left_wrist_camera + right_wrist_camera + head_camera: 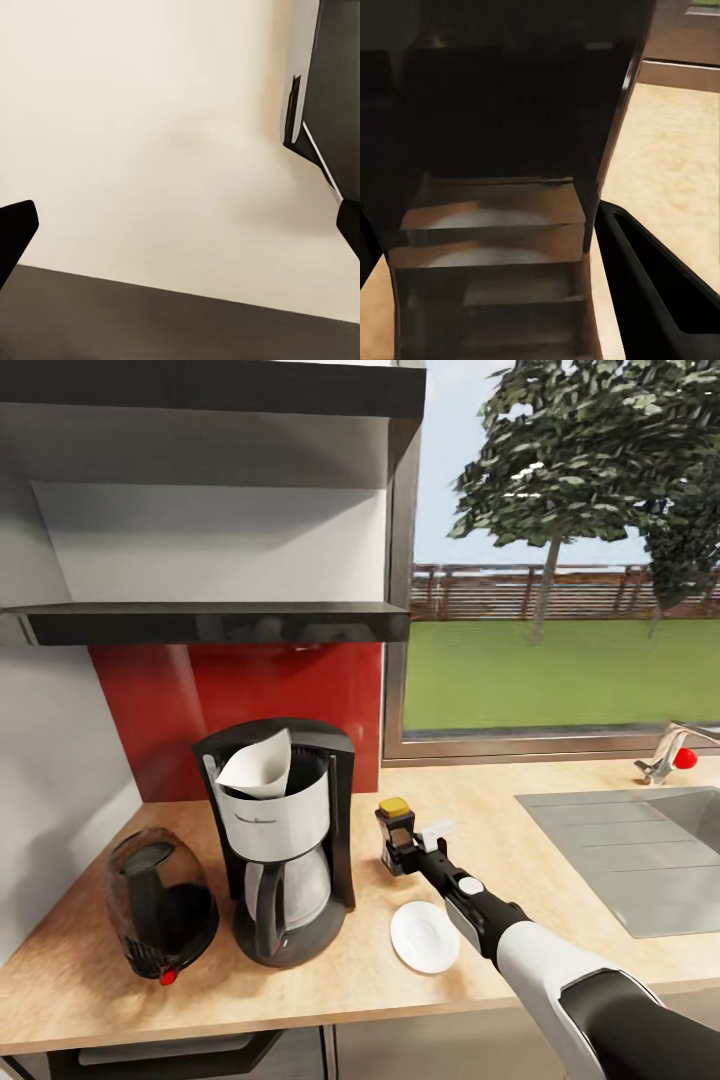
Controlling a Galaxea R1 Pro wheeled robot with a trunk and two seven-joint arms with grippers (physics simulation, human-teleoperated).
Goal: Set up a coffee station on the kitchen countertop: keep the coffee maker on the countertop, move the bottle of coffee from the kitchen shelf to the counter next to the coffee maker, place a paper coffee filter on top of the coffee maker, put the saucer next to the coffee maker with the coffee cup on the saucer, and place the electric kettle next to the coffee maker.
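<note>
The black coffee maker (285, 840) stands on the wooden countertop (520, 800), with a white paper filter (258, 768) resting in its top. Left of it sits the dark electric kettle (158, 908). To its right, the dark bottle of coffee (395, 822) with a yellow cap stands upright on the counter, and my right gripper (402, 852) is shut on its lower part. The right wrist view has the bottle (502, 150) close up between the fingers (652, 285). The white saucer (424, 936) lies empty near the front edge. My left gripper (180, 232) is open before a cream surface.
A grey sink (640, 850) with a faucet (668, 752) takes up the counter's right side. A dark shelf (210, 622) hangs above the coffee maker, against the red backsplash (240, 690). A window (560, 560) is behind the counter.
</note>
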